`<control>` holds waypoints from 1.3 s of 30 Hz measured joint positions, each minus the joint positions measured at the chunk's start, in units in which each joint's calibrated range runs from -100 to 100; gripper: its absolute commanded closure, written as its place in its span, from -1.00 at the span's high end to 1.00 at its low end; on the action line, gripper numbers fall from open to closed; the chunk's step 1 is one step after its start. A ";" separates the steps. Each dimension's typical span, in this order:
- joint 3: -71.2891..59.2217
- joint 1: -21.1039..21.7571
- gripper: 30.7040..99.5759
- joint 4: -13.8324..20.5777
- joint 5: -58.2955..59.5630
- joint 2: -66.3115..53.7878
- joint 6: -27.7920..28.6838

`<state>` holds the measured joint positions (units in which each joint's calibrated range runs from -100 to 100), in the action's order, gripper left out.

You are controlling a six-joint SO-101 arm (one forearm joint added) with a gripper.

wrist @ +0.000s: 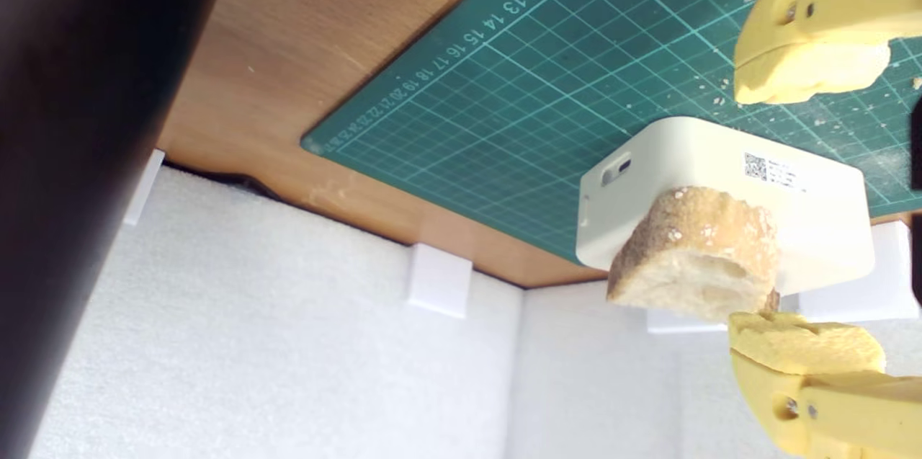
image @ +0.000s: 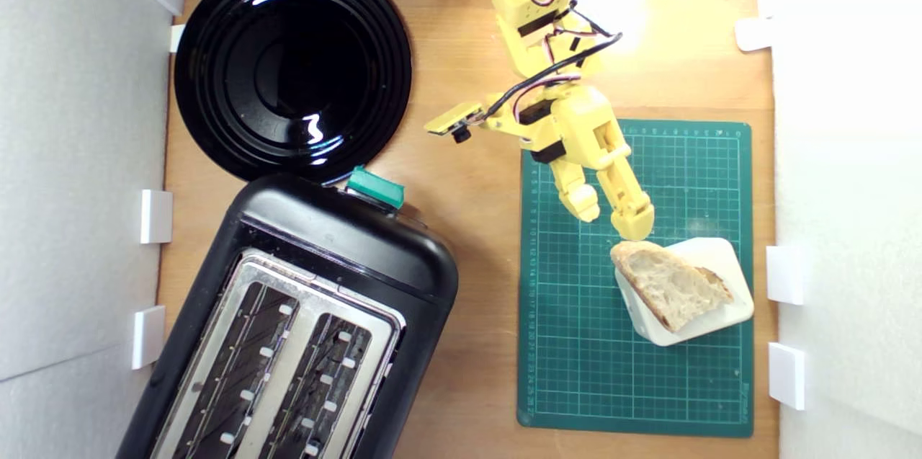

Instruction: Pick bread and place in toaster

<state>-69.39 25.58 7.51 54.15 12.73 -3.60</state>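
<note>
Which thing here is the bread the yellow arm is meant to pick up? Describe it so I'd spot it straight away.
Find the green gridded cutting mat on the exterior view's right side of the wooden table. At its far-right edge lies a cream rounded plastic box, with the pale, brown-crusted wedge of bread resting on top. It is the only rough, porous item there, just beyond the open yellow jaws.

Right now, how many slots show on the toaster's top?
2: both run side by side in the toaster's silver top plate, one nearer the exterior view's left, the other right; their lower ends are cropped.
</note>
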 measured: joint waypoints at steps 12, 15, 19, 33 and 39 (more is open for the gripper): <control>5.83 1.65 0.80 0.09 0.00 3.44 0.00; 8.51 2.01 0.80 -0.36 0.00 6.38 0.00; 11.47 2.20 0.80 -0.62 0.00 8.15 0.00; 17.66 2.29 0.80 -0.36 0.00 12.18 0.00; 18.96 2.47 0.80 -0.44 0.00 12.18 0.00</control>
<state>-50.44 28.05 7.06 54.15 24.91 -3.60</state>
